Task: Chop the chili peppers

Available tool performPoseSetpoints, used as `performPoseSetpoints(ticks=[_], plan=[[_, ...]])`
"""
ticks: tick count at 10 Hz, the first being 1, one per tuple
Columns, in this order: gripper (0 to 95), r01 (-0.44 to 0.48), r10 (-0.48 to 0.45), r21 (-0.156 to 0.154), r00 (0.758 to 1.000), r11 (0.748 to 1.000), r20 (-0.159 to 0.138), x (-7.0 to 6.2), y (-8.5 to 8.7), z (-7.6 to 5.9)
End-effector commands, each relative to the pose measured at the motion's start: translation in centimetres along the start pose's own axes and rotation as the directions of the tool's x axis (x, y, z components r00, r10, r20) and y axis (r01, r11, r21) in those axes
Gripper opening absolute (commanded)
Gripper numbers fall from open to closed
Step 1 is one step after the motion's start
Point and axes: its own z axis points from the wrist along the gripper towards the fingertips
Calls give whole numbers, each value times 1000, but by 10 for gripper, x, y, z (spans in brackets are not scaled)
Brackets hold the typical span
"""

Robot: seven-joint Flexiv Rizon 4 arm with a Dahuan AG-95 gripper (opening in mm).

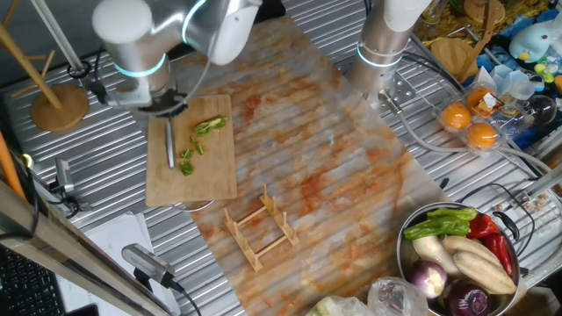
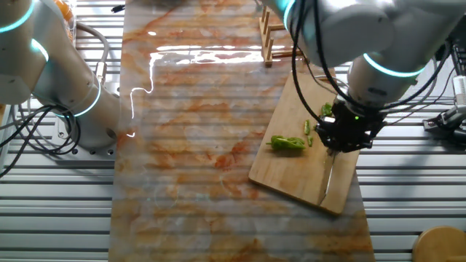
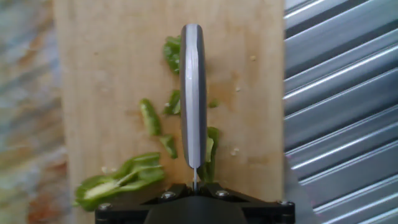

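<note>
Gripper (image 2: 342, 138) clamped on a knife (image 3: 193, 99), blade over the bamboo cutting board (image 1: 219, 167). Chili peppers (image 3: 118, 180) lie in pieces both sides of the knife's handle, largest chunk uncut. Risk: a chop lands between pieces, or scatters chunks off the board edge.

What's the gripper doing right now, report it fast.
Gripper: closed on the knife, blade over the cutting board among the chili peppers, which are already cut into several pieces.
</note>
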Motion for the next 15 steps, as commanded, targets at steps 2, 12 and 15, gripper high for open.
performPoseSetpoints(ticks=[2, 12, 15], plan=[[0, -248, 253, -65, 965, 966, 68, -2, -17, -12], [0, -618, 646, -197, 751, 761, 138, -30, -12, -5], [0, -642, 663, -174, 738, 747, 126, -29, -4, 6]])
